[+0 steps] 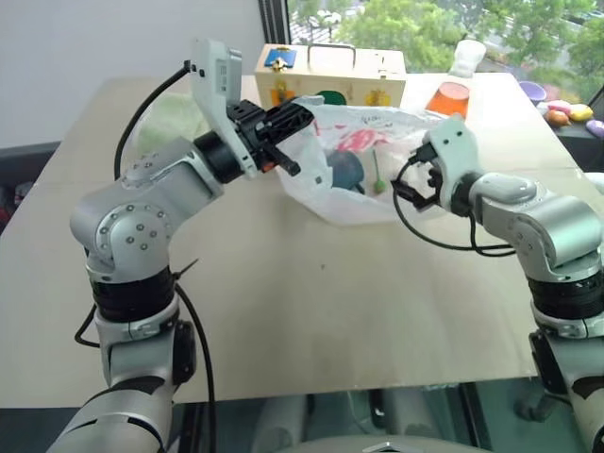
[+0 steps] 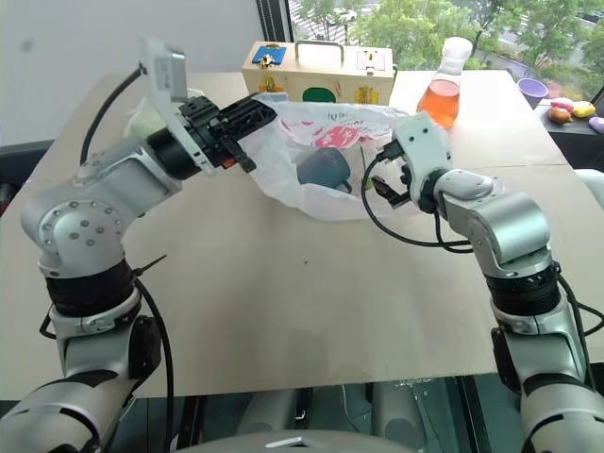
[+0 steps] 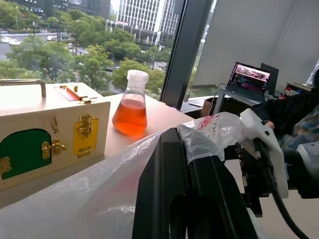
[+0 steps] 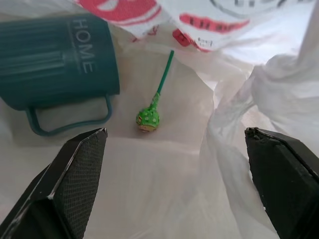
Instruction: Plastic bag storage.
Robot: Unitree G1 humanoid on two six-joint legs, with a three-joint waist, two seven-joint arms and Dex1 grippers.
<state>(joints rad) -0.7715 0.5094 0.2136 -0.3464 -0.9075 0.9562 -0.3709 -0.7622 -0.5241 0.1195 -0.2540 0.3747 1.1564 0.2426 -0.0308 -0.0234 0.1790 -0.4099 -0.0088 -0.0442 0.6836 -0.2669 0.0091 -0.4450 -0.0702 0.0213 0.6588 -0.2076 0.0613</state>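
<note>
The left hand (image 1: 283, 132) is clamped on the plastic bag (image 1: 363, 170), pinching a bunched edge of it and holding that edge up above the tabletop (image 1: 311, 311). The right hand (image 4: 174, 174) has its fingers spread wide apart at the bag's opposite edge, with crumpled bag film lying between them and nothing gripped.

The bag lies in the middle of the tabletop, between the two hands, its mouth held open. Inside it, a dark teal mug (image 4: 57, 59) lies on its side, and a green lollipop (image 4: 149, 117) rests on the bag's film just beside the mug's handle.

Behind the bag stands a pale wooden box (image 1: 326, 75) with coloured panels and a metal handle. Beside the box, toward the window, a glass flask (image 2: 445, 85) holds orange liquid.
</note>
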